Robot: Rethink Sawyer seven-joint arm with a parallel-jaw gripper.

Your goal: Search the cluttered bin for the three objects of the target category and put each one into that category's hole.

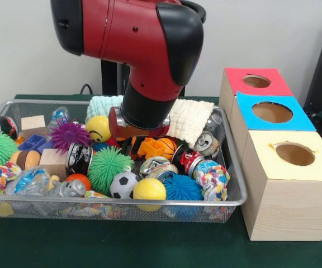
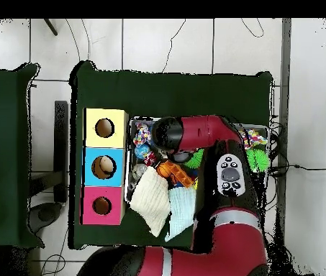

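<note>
Dark green cloth covers the table; nearest sits the silver wire mesh bin point(image 1: 228, 192) of balls, crushed cans and cloths. Beside it stand three wooden boxes with yellow point(image 1: 295, 154), blue point(image 1: 272, 112) and red point(image 1: 256, 81) holes. Deep over the bin's middle, the red and black arm point(image 1: 150, 67) hides its claw; I cannot tell its state, nor which objects are the targets, though the holes lie sideways across the bin's end

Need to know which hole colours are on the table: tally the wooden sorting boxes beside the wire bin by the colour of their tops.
Red-topped wooden box with a round hole: 1
Blue-topped wooden box with a round hole: 1
Yellow-topped wooden box with a round hole: 1
Total: 3 boxes, in a row beside the wire mesh bin.
</note>
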